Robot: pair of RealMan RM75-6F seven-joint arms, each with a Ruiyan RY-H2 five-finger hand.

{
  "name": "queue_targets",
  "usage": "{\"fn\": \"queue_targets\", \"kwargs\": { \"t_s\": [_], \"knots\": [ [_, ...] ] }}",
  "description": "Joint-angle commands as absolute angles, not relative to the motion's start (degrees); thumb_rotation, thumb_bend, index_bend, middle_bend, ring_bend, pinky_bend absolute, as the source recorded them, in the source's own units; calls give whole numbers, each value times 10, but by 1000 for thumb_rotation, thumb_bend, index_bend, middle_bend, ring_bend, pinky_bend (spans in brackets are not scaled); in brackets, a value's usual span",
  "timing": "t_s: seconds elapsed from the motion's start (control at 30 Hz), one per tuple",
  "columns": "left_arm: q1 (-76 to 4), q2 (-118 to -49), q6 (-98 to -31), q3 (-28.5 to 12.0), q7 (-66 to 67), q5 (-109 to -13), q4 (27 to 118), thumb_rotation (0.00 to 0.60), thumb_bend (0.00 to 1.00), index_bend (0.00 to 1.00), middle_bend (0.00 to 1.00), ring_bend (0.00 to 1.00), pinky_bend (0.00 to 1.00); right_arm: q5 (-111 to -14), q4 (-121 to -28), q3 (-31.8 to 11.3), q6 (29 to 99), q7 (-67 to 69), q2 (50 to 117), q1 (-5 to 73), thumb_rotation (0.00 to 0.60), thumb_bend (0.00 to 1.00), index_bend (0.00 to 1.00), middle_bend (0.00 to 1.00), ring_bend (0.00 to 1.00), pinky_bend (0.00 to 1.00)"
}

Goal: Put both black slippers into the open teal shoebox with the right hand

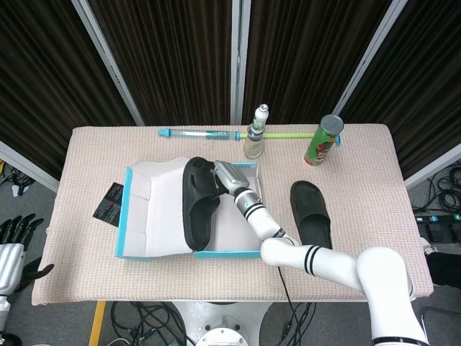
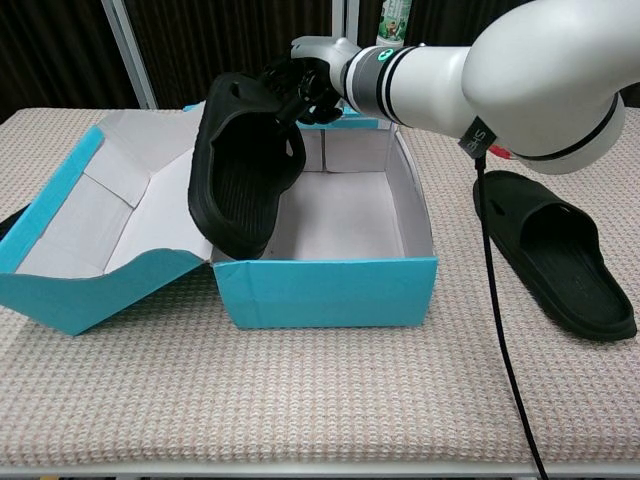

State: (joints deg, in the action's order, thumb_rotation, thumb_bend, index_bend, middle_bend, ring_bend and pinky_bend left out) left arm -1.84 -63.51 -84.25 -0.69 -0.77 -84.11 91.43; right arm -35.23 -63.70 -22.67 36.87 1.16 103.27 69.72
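My right hand (image 1: 226, 175) (image 2: 312, 80) grips one black slipper (image 1: 197, 210) (image 2: 243, 171) by its strap. The slipper hangs tilted on edge over the left wall of the open teal shoebox (image 1: 229, 253) (image 2: 330, 290), its heel low near the box's front left corner. The second black slipper (image 1: 311, 215) (image 2: 555, 252) lies flat on the table to the right of the box. The box's lid (image 1: 148, 205) (image 2: 90, 230) is folded open to the left. My left hand (image 1: 10, 246) hangs open off the table's left edge.
A green can (image 1: 322, 140) (image 2: 520, 120), a clear bottle (image 1: 255, 135) and a blue-and-green rod (image 1: 200, 134) stand along the table's far side. A black card (image 1: 109, 202) lies left of the lid. A cable (image 2: 497, 320) trails from my right arm across the table.
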Motion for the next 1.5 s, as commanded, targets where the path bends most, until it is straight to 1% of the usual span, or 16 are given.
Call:
{"fn": "queue_targets", "kwargs": {
  "t_s": [0.03, 0.37, 0.83, 1.3, 1.43, 1.47, 1.5],
  "knots": [
    [-19, -635, -841, -6, -12, -842, 912, 600, 0, 143, 71, 0, 0, -365, -616, -225, 367, 15, 1048, 695, 600, 86, 498, 387, 799, 979],
    [-19, -639, -839, -5, -23, -842, 904, 600, 0, 142, 71, 0, 0, -392, -568, -213, 359, 3, 1080, 690, 600, 90, 500, 387, 799, 979],
    [-19, -644, -836, -4, -32, -842, 895, 600, 0, 142, 71, 0, 0, -430, -506, -190, 378, -62, 1124, 691, 600, 93, 513, 392, 799, 979],
    [-18, -649, -834, -3, -40, -841, 886, 600, 0, 142, 71, 0, 0, -468, -464, -191, 383, -95, 1156, 689, 600, 94, 521, 390, 798, 979],
    [-17, -650, -834, -3, -42, -841, 884, 600, 0, 142, 71, 0, 0, -480, -452, -183, 383, -117, 1162, 687, 600, 94, 502, 380, 796, 979],
    [-18, -650, -834, -3, -42, -841, 884, 600, 0, 142, 71, 0, 0, -481, -453, -182, 380, -120, 1161, 686, 600, 94, 475, 365, 792, 979],
    [-18, -650, -834, -3, -43, -841, 884, 600, 0, 142, 71, 0, 0, -482, -455, -181, 378, -123, 1160, 684, 600, 95, 419, 337, 785, 977]
  ]
}}
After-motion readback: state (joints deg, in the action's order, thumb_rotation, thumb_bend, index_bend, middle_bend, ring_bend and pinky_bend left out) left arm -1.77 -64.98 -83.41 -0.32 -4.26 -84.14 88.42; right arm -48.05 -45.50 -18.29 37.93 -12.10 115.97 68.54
